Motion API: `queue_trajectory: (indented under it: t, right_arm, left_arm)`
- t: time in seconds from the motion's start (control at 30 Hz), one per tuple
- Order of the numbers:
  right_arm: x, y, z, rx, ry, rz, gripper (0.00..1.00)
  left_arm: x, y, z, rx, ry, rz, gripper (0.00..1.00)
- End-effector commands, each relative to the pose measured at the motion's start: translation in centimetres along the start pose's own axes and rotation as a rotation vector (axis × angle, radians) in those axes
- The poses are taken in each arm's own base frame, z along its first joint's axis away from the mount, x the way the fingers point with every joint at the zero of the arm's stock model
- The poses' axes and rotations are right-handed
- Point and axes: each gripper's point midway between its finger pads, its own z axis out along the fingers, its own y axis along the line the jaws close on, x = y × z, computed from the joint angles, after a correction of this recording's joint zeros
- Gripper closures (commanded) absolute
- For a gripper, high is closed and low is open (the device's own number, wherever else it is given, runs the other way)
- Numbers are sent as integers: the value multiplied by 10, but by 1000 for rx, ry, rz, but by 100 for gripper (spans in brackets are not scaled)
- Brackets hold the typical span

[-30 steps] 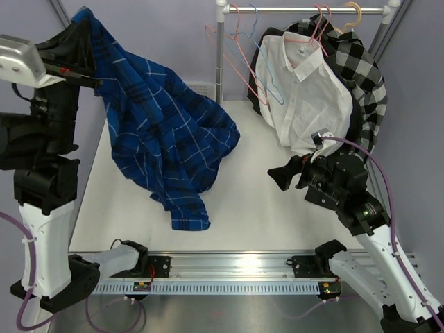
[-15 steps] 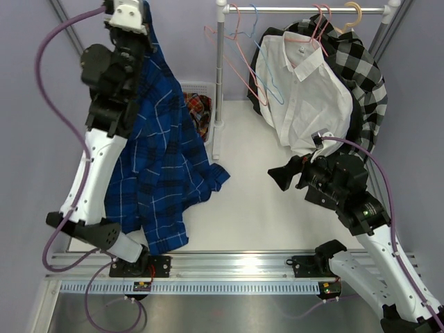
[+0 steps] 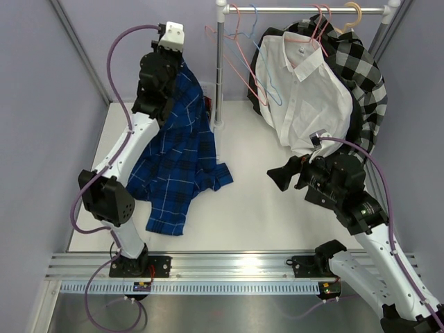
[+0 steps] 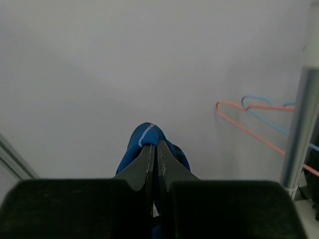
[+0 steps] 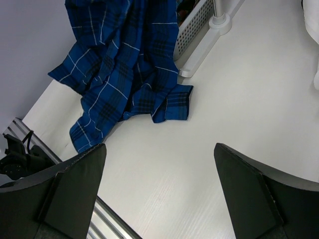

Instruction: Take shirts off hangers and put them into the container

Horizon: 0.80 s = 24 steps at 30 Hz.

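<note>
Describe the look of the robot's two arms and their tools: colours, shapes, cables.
The left arm and right arm share white links, black joints and a looping purple cable each. The left tool is slim, dark and tapered; the right tool is broad and black.

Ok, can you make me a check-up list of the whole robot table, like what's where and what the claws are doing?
Surface: white table, bare in the middle.
Job's things: blue shirt off its hanger, hanging from the left claw, its tail lying on the table. White shirt and checked shirt hang on the rail. Pink hanger and light blue hanger are empty. Container at the back, partly covered by the blue shirt.
Clutter: nothing seen.
Claws: left claw shut on the blue shirt; right claw open, holding nothing.
Cables: purple cables loop along both arms.
Surroundings: rail on a post, purple walls.
</note>
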Motion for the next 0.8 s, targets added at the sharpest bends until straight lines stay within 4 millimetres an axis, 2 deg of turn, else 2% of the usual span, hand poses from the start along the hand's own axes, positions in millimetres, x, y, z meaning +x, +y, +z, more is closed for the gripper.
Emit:
queue_trajectory:
  t: [0.0, 0.1, 0.13, 0.2, 0.23, 0.3, 0.33, 0.4, 0.43, 0.47, 0.5, 0.53, 0.57, 0.63, 0.67, 0.77]
  right_arm:
    - [-8, 5, 2, -36, -38, -25, 1]
    - [-5, 4, 5, -38, -28, -19, 1]
    - [-5, 4, 6, -37, -24, -16, 1]
    - [-3, 3, 7, -36, -18, -13, 1]
    - [-3, 3, 7, -36, -18, -14, 1]
    - [-3, 3, 7, -32, -19, -11, 1]
    - [-3, 2, 8, -30, -19, -10, 1]
    - [-2, 1, 8, -24, -14, -7, 1]
    - [-1, 1, 8, -23, -13, -7, 1]
    - [-1, 1, 8, -23, -13, -7, 1]
    - [-2, 0, 7, -19, -14, -6, 1]
    - [-2, 0, 7, -18, -16, -7, 1]
    - [-2, 0, 7, -18, -16, -7, 1]
    - [-2, 0, 7, -17, -16, -9, 1]
    - [-3, 0, 6, -18, -16, -9, 1]
    - [-3, 1, 5, -19, -19, -11, 1]
  left_arm:
    - [87, -4, 3, -96, 129, -38, 100]
    - [157, -22, -11, -104, 263, -118, 100]
    - [200, -34, -24, -94, 357, -123, 100]
    - [238, -47, -37, -97, 448, -181, 100]
    - [271, -58, -51, -92, 537, -195, 100]
    - [301, -70, -63, -84, 623, -223, 100]
    - [334, -79, -79, -78, 725, -208, 100]
    - [351, -85, -83, -85, 794, -219, 100]
    - [369, -87, -98, -82, 886, -192, 100]
    - [382, -91, -99, -86, 925, -193, 100]
    - [394, -92, -111, -82, 996, -173, 99]
    - [401, -93, -113, -76, 1027, -184, 97]
    - [407, -96, -111, -74, 1047, -199, 90]
    - [406, -96, -112, -60, 1070, -222, 77]
    - [391, -89, -105, -73, 1037, -244, 63]
    - [349, -75, -89, -72, 956, -265, 31]
